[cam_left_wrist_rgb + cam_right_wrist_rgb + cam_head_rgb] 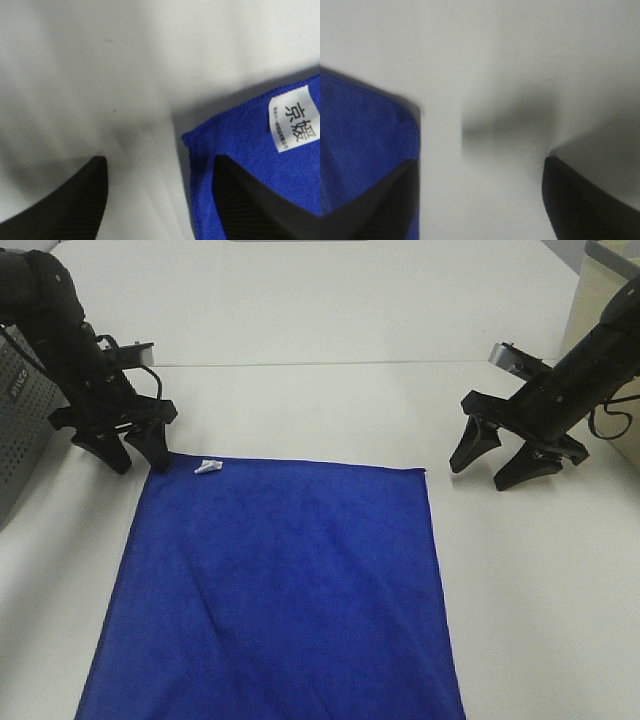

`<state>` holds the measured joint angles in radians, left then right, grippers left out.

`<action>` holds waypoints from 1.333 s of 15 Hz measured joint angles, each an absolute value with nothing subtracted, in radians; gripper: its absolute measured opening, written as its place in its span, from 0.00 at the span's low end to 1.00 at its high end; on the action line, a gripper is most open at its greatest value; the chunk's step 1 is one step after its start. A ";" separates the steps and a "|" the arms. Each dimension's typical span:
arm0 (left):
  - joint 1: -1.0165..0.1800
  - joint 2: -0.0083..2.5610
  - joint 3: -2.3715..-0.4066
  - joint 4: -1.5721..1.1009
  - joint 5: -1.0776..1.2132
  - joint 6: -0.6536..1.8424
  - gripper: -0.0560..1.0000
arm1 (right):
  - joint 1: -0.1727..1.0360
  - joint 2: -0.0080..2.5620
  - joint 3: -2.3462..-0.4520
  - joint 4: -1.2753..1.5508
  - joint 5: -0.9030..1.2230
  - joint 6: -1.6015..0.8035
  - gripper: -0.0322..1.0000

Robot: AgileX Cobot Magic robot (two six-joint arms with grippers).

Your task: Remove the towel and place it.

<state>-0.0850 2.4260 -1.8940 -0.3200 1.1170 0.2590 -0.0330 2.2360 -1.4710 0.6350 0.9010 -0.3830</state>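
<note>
- Desk (pixel 330 405): plain white matt surface, with a seam running across it behind both arms.
- Towel (pixel 280 590): royal blue, spread flat on the near half of the desk; white tag (pixel 208 467) at its far left corner.
- Left fingers (pixel 152 445): parted, empty, straddling that corner.
- Right fingers (pixel 470 445): parted, empty, at the far right corner.
- Grey perforated box (pixel 20 430): at the desk's left edge.

towel (pixel 270 590) near edge beyond the high view's bottom, tag (pixel 207 468) lettering too small there, right wrist view blurry
</note>
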 joint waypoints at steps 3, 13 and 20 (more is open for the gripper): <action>-0.085 2.428 -1.896 -0.322 1.122 0.261 0.61 | -0.033 2.237 -1.471 0.643 0.903 -0.384 0.71; -0.109 2.435 -1.899 -0.409 1.130 0.261 0.61 | 0.127 2.280 -1.487 0.722 0.879 -0.391 0.70; -0.146 2.442 -1.900 -0.435 1.120 0.261 0.61 | 0.178 2.287 -1.488 0.735 0.832 -0.391 0.67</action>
<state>-0.1460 2.4420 -1.9000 -0.4350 1.1200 0.2610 0.1780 2.2870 -1.4880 0.7350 0.8320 -0.3910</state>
